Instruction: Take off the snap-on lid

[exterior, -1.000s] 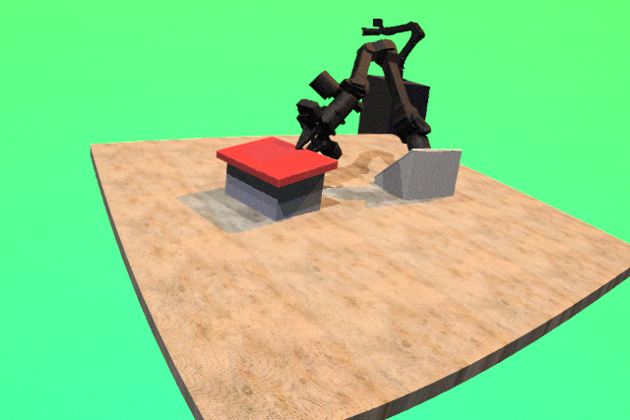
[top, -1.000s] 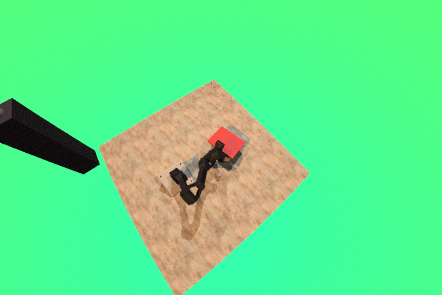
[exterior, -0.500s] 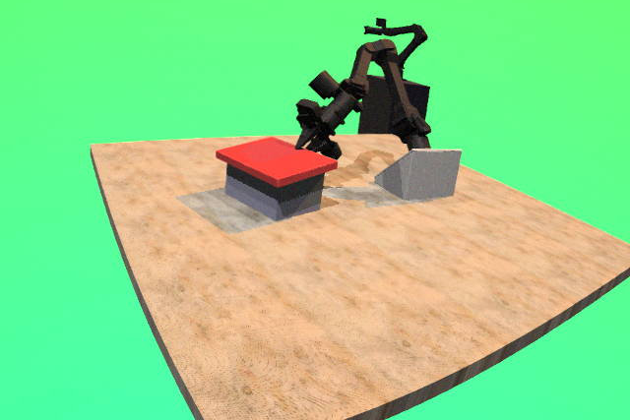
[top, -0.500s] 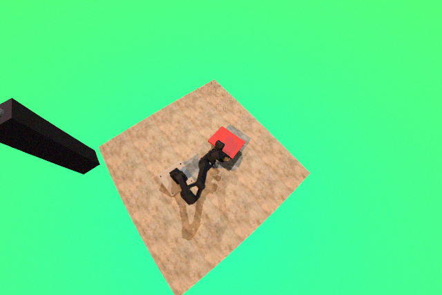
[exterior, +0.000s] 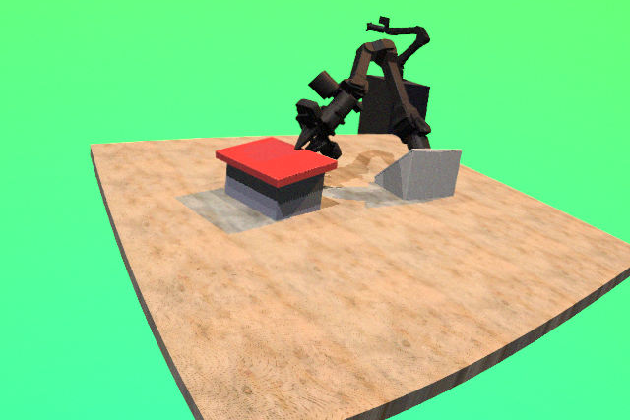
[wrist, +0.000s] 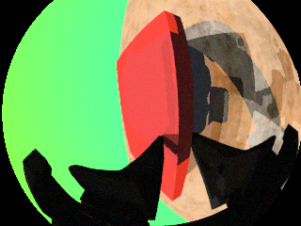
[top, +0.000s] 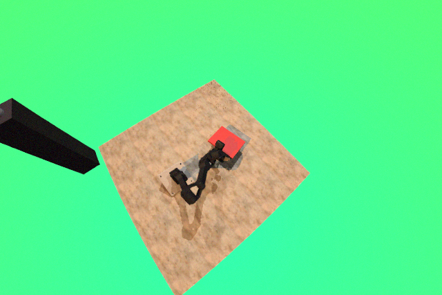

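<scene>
Sitting atop the grey storage box (exterior: 300, 202) (wrist: 200, 89), the red snap-on lid (exterior: 275, 161) (wrist: 148, 85) (top: 228, 139) extended left and nearward from the gripper (exterior: 300, 147) (wrist: 177, 138), which was clamped on its arm-side edge. Farther right stood the arm's grey wedge-shaped base (exterior: 432, 173).
</scene>
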